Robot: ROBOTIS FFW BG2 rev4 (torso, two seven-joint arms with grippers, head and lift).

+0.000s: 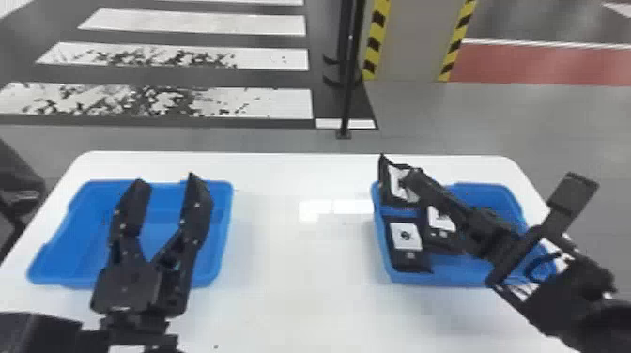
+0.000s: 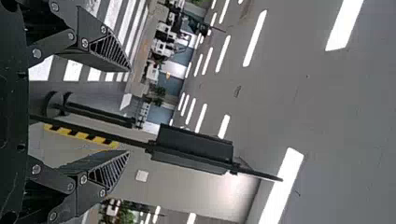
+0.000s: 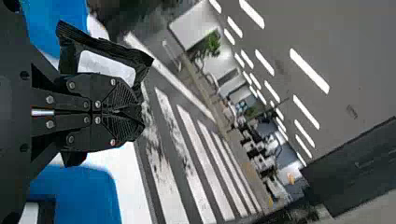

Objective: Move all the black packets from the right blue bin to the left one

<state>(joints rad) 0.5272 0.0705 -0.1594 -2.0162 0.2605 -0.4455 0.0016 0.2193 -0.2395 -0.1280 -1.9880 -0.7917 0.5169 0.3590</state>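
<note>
In the head view my right gripper [image 1: 407, 180] is over the left side of the right blue bin [image 1: 382, 251], shut on a black packet [image 1: 386, 180] with a white label, held tilted at the bin's back left corner. The right wrist view has the gripper [image 3: 140, 112] closed on that black packet [image 3: 105, 46]. Two more packets lie in the bin: one [image 1: 411, 260] along its left wall, another [image 1: 443, 237] beside it, partly under the arm. My left gripper [image 1: 164, 180] stands open above the left blue bin [image 1: 225, 234]; its two fingers are apart in the left wrist view [image 2: 130, 111].
Both bins stand on a white table [image 1: 300, 263], with a wide stretch of tabletop between them. Beyond the table's far edge a black post [image 1: 347, 94] rises from the floor. The right forearm crosses the right bin's front right part.
</note>
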